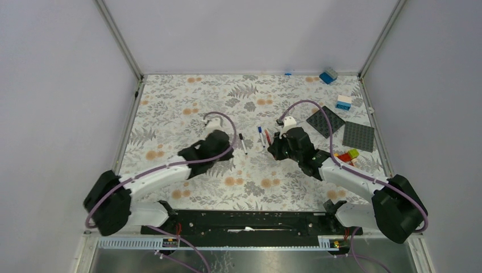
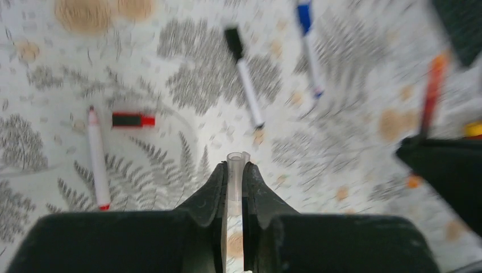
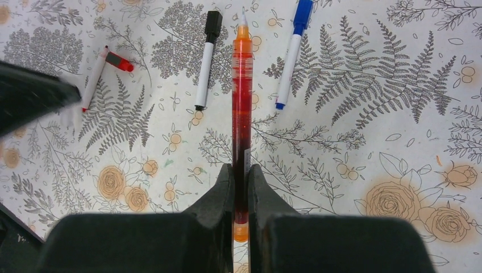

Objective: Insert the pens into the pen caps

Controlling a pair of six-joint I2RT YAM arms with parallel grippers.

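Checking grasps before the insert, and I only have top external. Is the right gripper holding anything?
Observer: Yes, the right gripper is shut on a red pen, with the nib pointing away from the wrist.
Operator: And the left?
Observer: The left gripper pinches a clear cap, which sticks out past the fingertips.
Operator: Any loose cap on the table?
Observer: One. A red-and-black cap lies beside the tip of a white pen.
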